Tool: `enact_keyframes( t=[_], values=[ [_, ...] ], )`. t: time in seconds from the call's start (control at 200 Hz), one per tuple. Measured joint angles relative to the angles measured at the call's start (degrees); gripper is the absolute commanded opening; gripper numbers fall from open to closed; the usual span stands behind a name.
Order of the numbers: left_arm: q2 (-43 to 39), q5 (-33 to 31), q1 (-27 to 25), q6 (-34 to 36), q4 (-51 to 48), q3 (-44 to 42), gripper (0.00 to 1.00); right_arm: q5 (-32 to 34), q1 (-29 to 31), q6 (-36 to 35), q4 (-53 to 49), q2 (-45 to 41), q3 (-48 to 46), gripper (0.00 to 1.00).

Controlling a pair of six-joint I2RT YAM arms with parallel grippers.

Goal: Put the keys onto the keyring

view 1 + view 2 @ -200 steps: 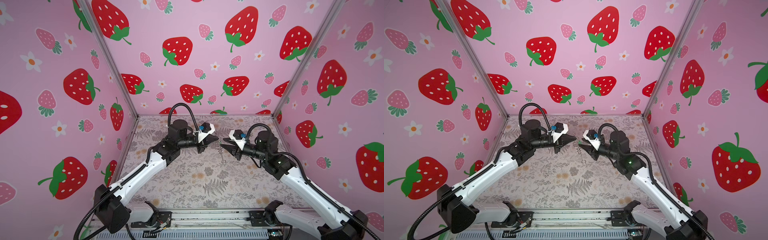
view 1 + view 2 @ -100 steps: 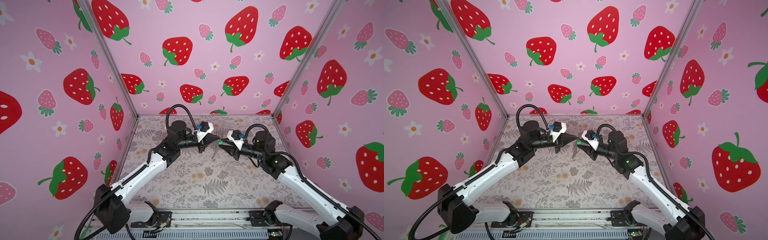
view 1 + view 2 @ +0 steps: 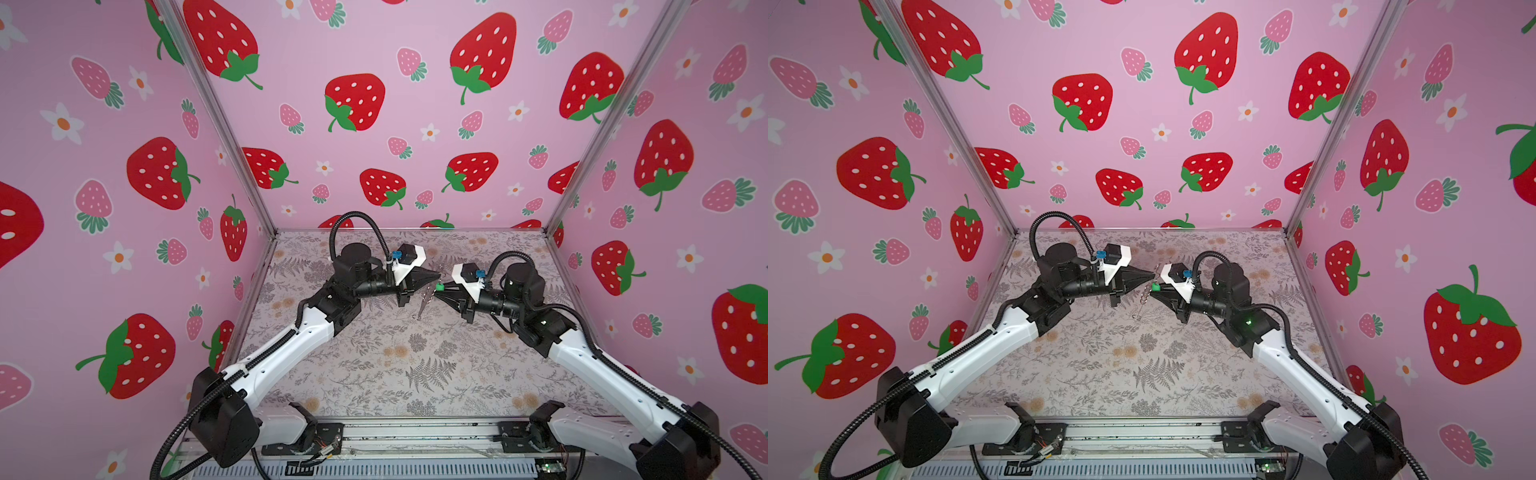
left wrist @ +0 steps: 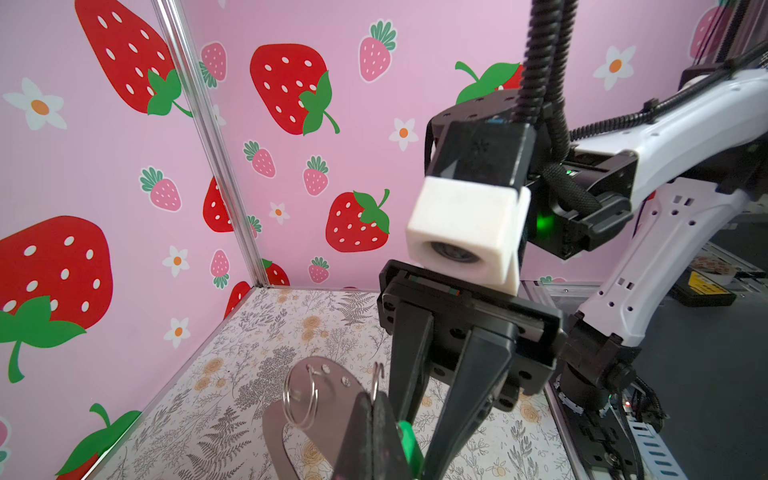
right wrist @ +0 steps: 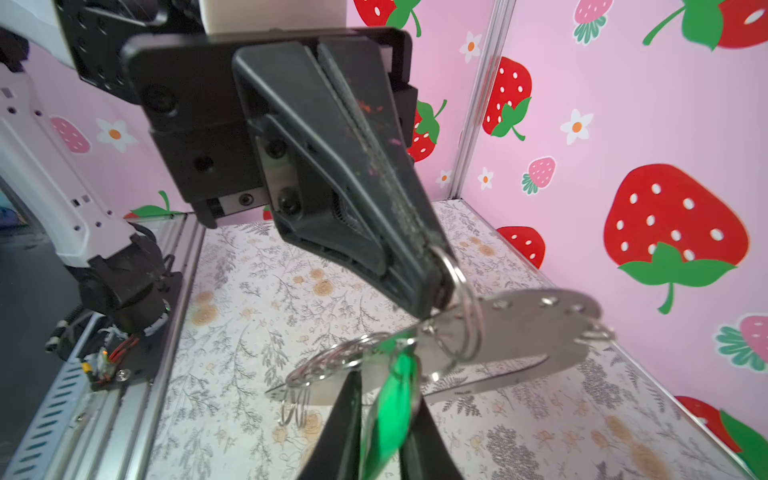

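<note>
The keyring (image 4: 332,388) is a flat grey-brown curved strap with several silver rings, hanging in the air above the floral mat; it shows thin and edge-on in both top views (image 3: 424,301) (image 3: 1144,297). My left gripper (image 4: 372,400) is shut on one of its rings (image 4: 376,376). In the right wrist view the strap (image 5: 523,328) hangs from the left gripper (image 5: 434,284). The keys, a green tag (image 5: 390,411), sit between my right gripper's (image 5: 385,386) fingers, which are still closing on them. The tag's end touches the strap's rings. The two grippers (image 3: 438,277) (image 3: 436,288) meet tip to tip.
Pink strawberry walls (image 3: 374,145) close the cell on three sides, with metal corner posts (image 3: 224,124) (image 3: 590,124). The floral mat (image 3: 395,361) lies under both arms. A metal rail (image 3: 415,436) with the arm bases and cables runs along the front edge.
The right gripper has drifted slightly left with the keyring. The right gripper's jaws have narrowed and are still closing on the green tag, held closer against the strap's rings.
</note>
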Motion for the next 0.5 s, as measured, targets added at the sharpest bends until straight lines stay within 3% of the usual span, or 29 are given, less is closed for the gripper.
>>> enact_keyframes(
  t=[0.195,0.5],
  values=[
    [-0.17,0.46,0.0,0.44,-0.33,-0.22,0.0,-0.35,0.0,0.48,1.16,-0.17,-0.55,0.0],
    [-1.79,-0.17,0.0,6.45,-6.34,-0.15,0.0,1.77,0.0,-2.64,-5.09,-2.27,0.48,0.0]
  ],
)
